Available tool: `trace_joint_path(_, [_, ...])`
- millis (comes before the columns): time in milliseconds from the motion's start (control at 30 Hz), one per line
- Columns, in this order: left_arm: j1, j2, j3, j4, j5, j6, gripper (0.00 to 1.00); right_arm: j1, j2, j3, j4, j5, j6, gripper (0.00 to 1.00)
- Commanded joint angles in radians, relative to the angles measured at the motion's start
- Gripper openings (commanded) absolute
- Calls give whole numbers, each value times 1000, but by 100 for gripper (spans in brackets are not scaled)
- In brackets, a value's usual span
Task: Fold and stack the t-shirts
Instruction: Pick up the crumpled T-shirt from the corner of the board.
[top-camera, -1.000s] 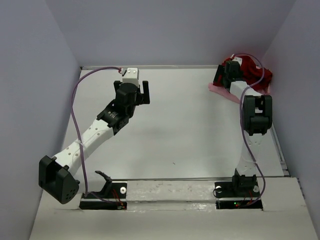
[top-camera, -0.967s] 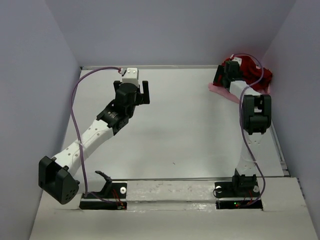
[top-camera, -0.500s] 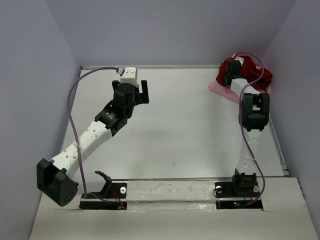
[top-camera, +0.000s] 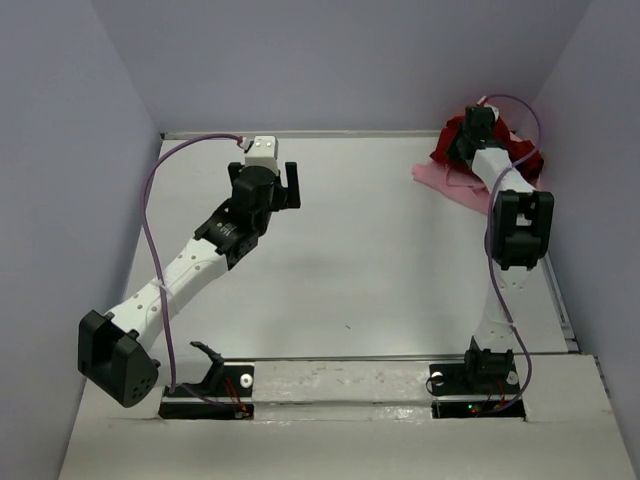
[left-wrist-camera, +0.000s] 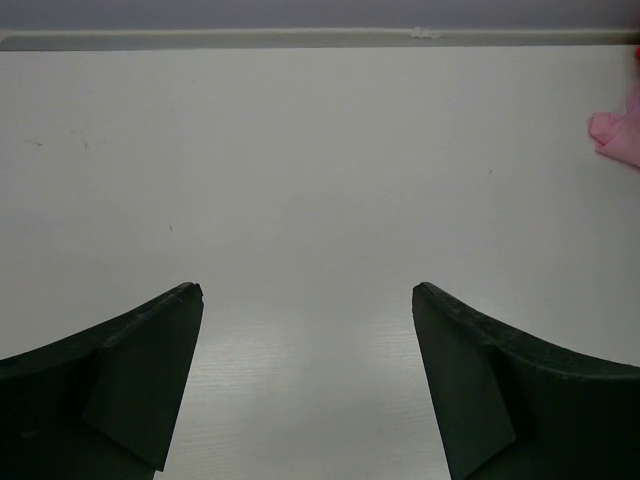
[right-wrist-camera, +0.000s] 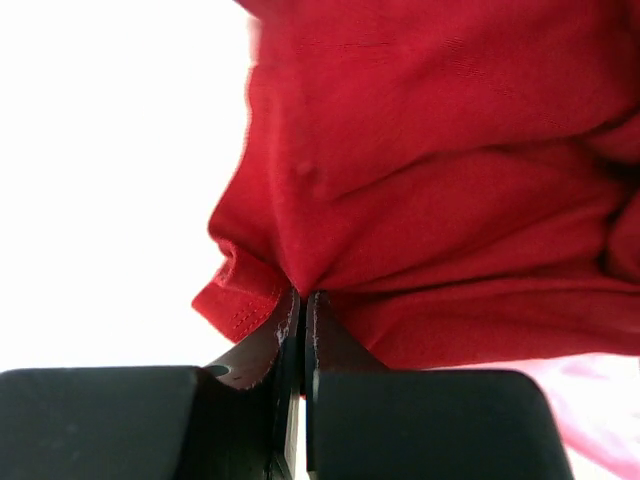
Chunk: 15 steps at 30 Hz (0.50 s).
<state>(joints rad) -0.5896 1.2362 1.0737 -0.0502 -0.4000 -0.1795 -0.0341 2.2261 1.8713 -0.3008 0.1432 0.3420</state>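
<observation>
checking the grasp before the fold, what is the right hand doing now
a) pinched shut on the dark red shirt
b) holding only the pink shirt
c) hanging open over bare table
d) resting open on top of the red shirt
a: the right wrist view shows the right hand closed tight on a bunched fold of the dark red shirt, with the pink shirt lying only underneath.

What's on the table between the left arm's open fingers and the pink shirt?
Nothing, just bare white table between the left arm's fingers and the pink shirt; the left wrist view shows it.
</observation>
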Motion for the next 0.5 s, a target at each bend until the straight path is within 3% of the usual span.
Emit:
trace_joint_path(0, [-4,-3,38,16,-2,-18,96,16,-242,48,-8,-221,129,0])
trace_joint_path(133, [-6,-14,34,23,-8,-15,96,63,-397,-49,17,-255,108,0])
trace_joint_path(467, [-4,-17,29,26,-34,-3,96,377,-709,-412,89,-113,-89,0])
